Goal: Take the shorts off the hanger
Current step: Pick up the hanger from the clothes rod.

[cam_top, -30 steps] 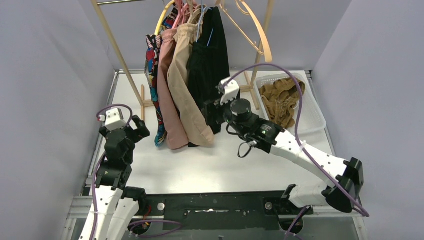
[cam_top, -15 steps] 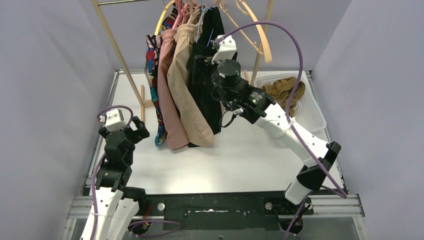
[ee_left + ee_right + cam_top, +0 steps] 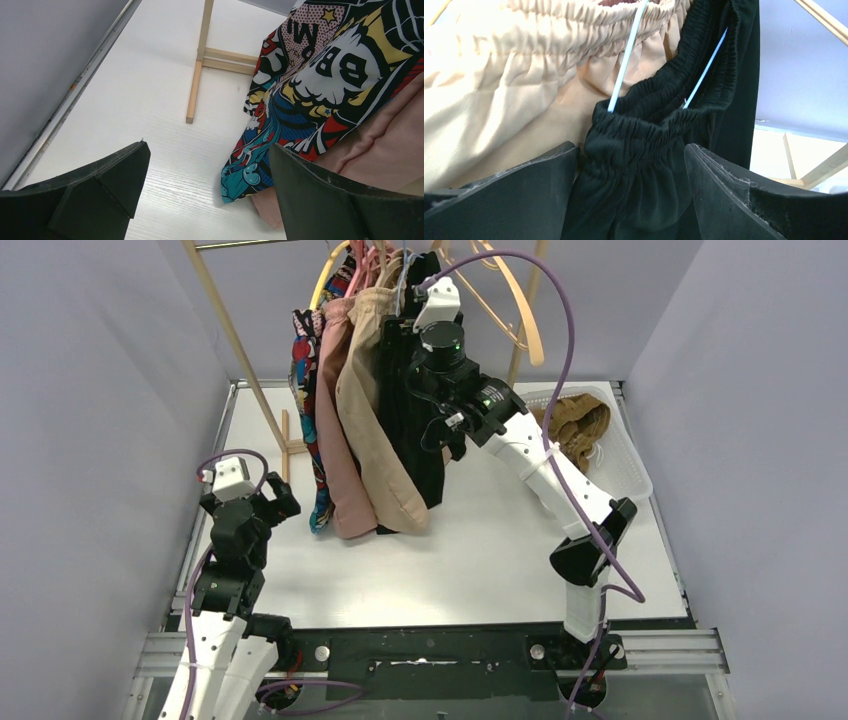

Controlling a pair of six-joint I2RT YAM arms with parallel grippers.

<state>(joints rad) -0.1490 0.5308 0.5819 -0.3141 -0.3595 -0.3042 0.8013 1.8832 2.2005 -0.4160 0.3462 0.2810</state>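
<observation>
Up high, the right hand (image 3: 630, 152) holds its fingers apart on either side of the black shorts (image 3: 646, 125) at their gathered waistband. They hang on a pale blue hanger (image 3: 626, 55) beside beige shorts (image 3: 499, 75). Lower down, the left hand (image 3: 207, 152) gapes wide above the surface (image 3: 150, 75), near comic-print shorts (image 3: 330, 65).

The black shorts (image 3: 644, 200) are plain black all over. Next to the black shorts, the beige shorts (image 3: 499, 90) are plain and sandy. The thin hanger wires (image 3: 628, 55) are light blue. The comic shorts (image 3: 320, 85) have red, blue, yellow, black and white cartoon pictures with dots and a star. The pink shorts (image 3: 385, 150) are plain soft pink. The brown shorts (image 3: 570, 425) are mustard. The basket (image 3: 628, 478) and the worktop (image 3: 150, 100) are white.
</observation>
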